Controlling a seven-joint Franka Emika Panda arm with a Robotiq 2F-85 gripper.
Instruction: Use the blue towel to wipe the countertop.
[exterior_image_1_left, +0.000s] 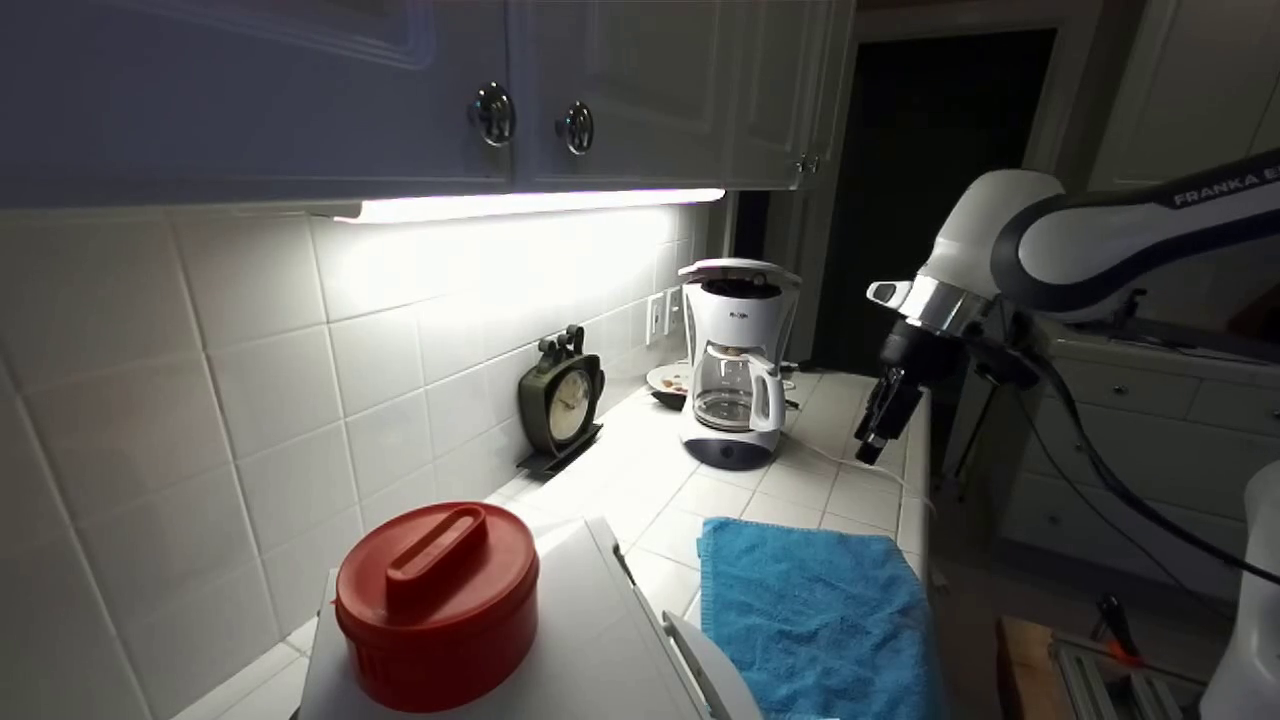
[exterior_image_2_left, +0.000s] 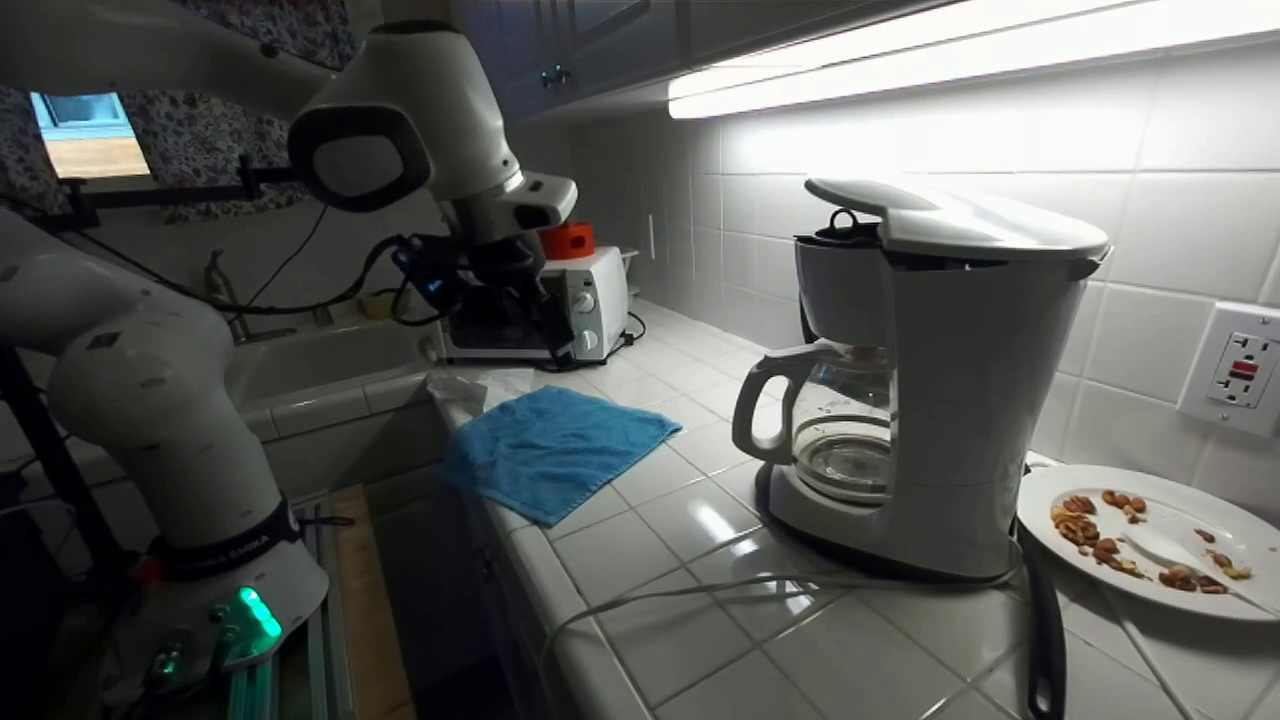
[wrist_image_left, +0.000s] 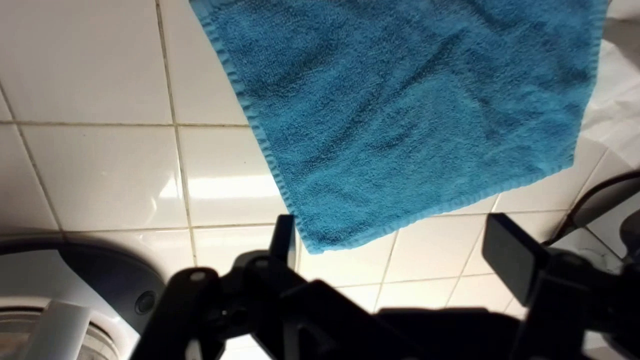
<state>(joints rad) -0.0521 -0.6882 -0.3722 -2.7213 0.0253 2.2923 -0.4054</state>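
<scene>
Fingers (wrist_image_left: 510, 257) wide apart, empty; blue towel (wrist_image_left: 400, 115) cut off at wrist view's top

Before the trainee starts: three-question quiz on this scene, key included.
1. True or false: the fingers stand apart.
2. The red container stands on: A the plate; B the toaster oven; C the coffee maker.
3. Fill in: the blue towel lies unheld on the white-tiled ____.

Key: 1 true; 2 B; 3 countertop.
</scene>
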